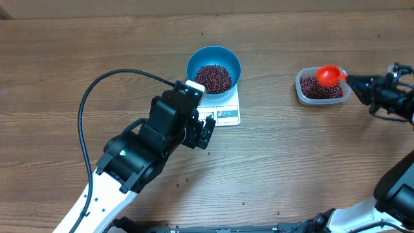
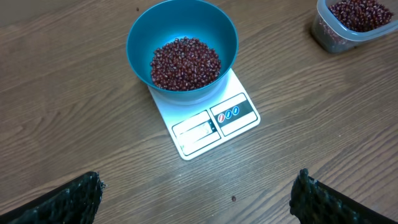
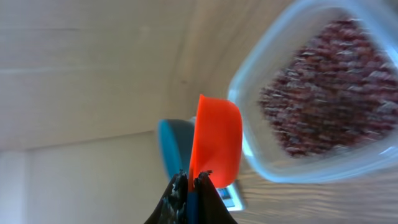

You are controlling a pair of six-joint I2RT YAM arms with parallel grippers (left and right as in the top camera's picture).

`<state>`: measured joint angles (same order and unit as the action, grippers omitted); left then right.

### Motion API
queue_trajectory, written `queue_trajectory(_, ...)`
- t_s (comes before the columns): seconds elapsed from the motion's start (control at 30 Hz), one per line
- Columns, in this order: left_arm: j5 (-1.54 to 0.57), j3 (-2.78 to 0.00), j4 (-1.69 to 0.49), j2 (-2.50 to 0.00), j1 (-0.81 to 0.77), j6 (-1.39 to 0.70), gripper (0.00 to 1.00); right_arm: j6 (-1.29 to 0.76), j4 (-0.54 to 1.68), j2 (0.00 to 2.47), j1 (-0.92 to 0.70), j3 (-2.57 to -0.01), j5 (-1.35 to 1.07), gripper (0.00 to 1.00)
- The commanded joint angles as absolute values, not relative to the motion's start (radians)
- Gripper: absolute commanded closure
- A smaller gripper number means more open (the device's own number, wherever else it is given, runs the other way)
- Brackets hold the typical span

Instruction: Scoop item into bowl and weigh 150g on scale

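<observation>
Now, left fingers (image 2: 68, 202) spread wide near scale (image 1: 228, 115), right fingers (image 3: 180, 199) gripping scoop (image 1: 330, 75) over tub (image 1: 299, 88).

Bright blue round bowl (image 1: 213, 54) sits upright on the scale (image 1: 228, 113), pretty much covering the platform. Inside it there's a loose heap of small dark maroon beans (image 1: 213, 78) covering the bottom, sitting well below the rim. The scale is a flat white rectangle lying on the wood a bit skewed, with only its front strip poking out past the bowl: display window plus a few small round buttons. The readout is too small to make out. More of the same beans fill a clear tub (image 1: 299, 87) well off to the side.
</observation>
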<state>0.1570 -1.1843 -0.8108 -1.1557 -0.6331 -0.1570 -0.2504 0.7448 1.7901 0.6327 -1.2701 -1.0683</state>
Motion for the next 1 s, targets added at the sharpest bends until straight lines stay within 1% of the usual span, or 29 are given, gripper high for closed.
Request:
queue_trajectory(0.0, 0.163, -1.188, -0.808, -1.139, -0.628, -0.164, 0.00, -0.078, 0.759, 1.721, 0.629, -1.274, -0.976, 0.96)
queue_trajectory(0.1, 0.163, -1.188, -0.808, -1.139, -0.628, -0.164, 0.01, -0.034, 0.767, 1.670, 0.628, -1.274, -0.920, 0.96)
queue_trajectory(0.3, 0.163, -1.188, -0.808, -1.139, -0.628, -0.164, 0.00, 0.002, 0.808, 1.570, 0.628, -1.274, -0.695, 0.96)
queue_trajectory(0.47, 0.163, -1.188, -0.808, -1.139, -0.628, -0.164, 0.00, 0.075, 0.818, 1.547, 0.609, -1.274, -0.635, 0.96)
queue_trajectory(0.57, 0.163, -1.188, -0.808, -1.139, -0.628, -0.164, 0.00, 0.107, 0.817, 1.547, 0.538, -1.274, -0.538, 0.96)
queue_trajectory(0.6, 0.163, -1.188, -0.808, -1.139, -0.628, -0.164, 0.01, 0.107, 0.812, 1.547, 0.478, -1.274, -0.451, 0.96)
queue_trajectory(0.7, 0.163, -1.188, -0.808, -1.139, -0.628, -0.164, 0.01, 0.105, 0.791, 1.547, 0.366, -1.274, -0.290, 0.96)
queue_trajectory(0.8, 0.163, -1.188, -0.808, -1.139, -0.628, -0.164, 0.01, 0.048, 0.753, 1.547, 0.254, -1.274, -0.098, 0.96)
queue_trajectory(0.97, 0.163, -1.188, -0.808, -1.139, -0.628, -0.164, 0.00, 0.050, 0.731, 1.547, 0.146, -1.274, 0.092, 0.96)
